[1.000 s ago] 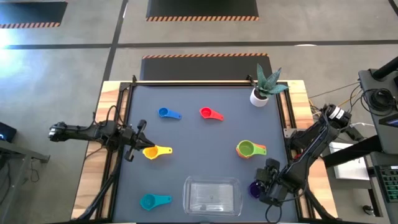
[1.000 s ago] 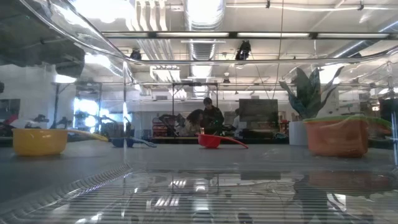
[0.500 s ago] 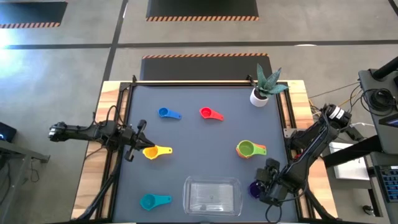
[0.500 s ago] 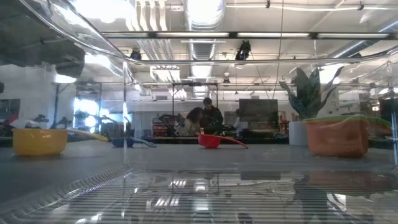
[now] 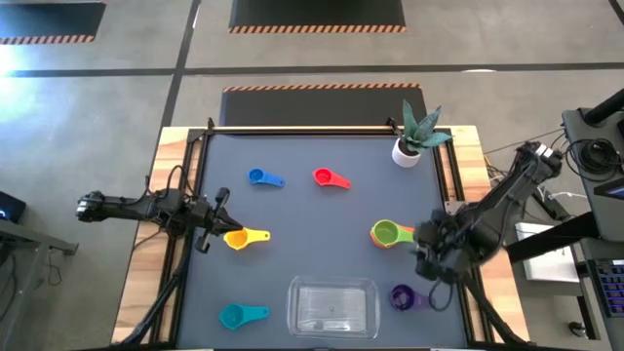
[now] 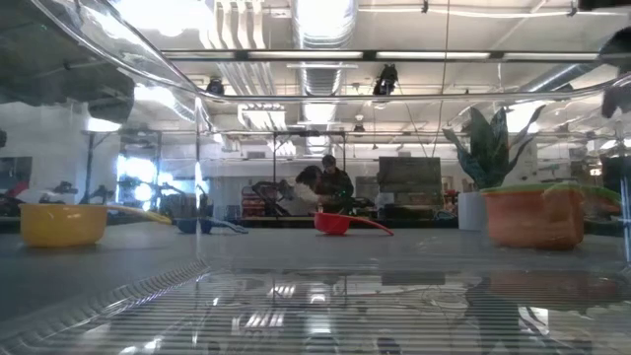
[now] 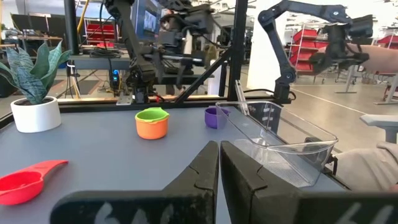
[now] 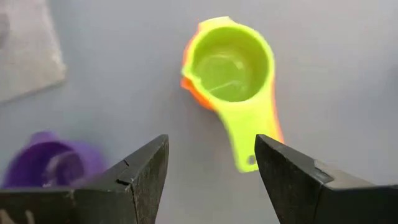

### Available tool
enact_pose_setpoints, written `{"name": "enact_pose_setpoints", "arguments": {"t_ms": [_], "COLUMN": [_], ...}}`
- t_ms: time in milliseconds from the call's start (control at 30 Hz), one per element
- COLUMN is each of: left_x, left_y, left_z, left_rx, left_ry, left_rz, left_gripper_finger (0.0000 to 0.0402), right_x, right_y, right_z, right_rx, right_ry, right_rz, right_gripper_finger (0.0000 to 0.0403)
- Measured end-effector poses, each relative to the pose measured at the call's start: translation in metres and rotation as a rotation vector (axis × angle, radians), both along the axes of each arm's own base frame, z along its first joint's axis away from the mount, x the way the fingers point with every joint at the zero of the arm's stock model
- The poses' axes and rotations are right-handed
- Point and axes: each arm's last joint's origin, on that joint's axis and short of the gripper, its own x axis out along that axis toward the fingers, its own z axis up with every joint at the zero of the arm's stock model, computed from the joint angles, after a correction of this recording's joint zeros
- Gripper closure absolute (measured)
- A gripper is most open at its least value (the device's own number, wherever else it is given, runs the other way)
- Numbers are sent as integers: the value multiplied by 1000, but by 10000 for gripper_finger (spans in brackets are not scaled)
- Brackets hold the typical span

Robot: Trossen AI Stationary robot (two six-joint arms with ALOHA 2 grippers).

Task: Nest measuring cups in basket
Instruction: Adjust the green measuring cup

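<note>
Green nested in orange is what your right wrist view shows best: the green cup (image 8: 231,65) sits inside the orange cup (image 8: 189,74), handles stacked, with the right gripper (image 8: 211,163) hovering above them, its fingers spread wide and empty. The purple cup (image 8: 46,163) shows blurred beside one finger. From above, you see that right gripper (image 5: 436,255) just beside the green and orange pair (image 5: 387,234), with the purple cup (image 5: 402,297) lying free on the worktop (image 5: 292,210) between it and the basket (image 5: 332,307), which stands clear and empty at the near edge. The high view alone gives you the rest of the set: blue cup (image 5: 261,177), red cup (image 5: 328,177), yellow cup (image 5: 239,238) and teal cup (image 5: 237,316), all apart on the worktop. The left gripper (image 5: 213,232) waits closed, held up well above the worktop near the yellow cup, not touching it. Its wrist view shows the fingers (image 7: 202,177) pressed together and the basket (image 7: 280,137) off to one side.

The low view looks through the basket wall, so the cups appear distorted, and the purple and teal ones are not visible there.

A second ago the right gripper was down over the purple cup; it has since lifted away toward the green one, leaving the purple cup where it was
</note>
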Motion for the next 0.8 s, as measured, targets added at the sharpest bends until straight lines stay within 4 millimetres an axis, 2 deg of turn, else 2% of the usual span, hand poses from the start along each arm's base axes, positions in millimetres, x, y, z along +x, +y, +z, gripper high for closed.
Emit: {"name": "enact_pose_setpoints", "arguments": {"t_ms": [200,567,800], "left_x": [0,0,0], "left_y": [0,0,0], "left_z": [0,0,0], "left_rx": [0,0,0], "left_ry": [0,0,0], "left_rz": [0,-1,0], "left_gripper_finger": [402,402,402], "right_x": [-4,-11,-6], "right_y": [-27,-54,-68], "right_z": [-17,-42,-45], "right_rx": [-22,-88,-98], "right_ry": [74,159,168], "right_rz": [21,-17,-102], "right_gripper_finger": [177,177,177]}}
